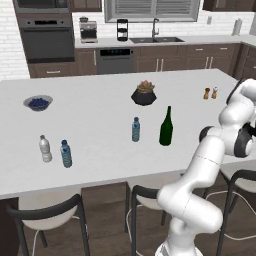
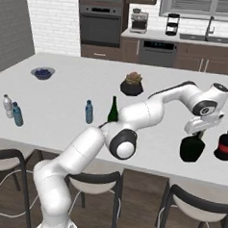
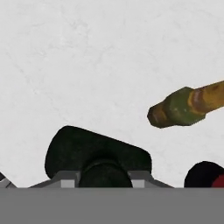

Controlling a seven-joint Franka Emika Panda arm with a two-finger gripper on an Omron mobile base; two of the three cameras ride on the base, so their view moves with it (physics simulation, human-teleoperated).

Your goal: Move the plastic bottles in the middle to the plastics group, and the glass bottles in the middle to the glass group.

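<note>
The tool [image 2: 200, 135] pinches the black bottle's [image 2: 191, 148] neck on the surface [image 2: 59, 97]. The hand view adds the amber bottle [image 3: 188, 106] alongside. Farther left: green bottle [image 1: 166, 127], blue bottle [image 1: 135, 129], plastics pair [image 1: 55, 150].

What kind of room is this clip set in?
A rendered home kitchen, by all signs: a built-in wall oven, a sink with faucet under a window, and a large white island counter with bottles on it and chairs tucked along the near side.
</note>
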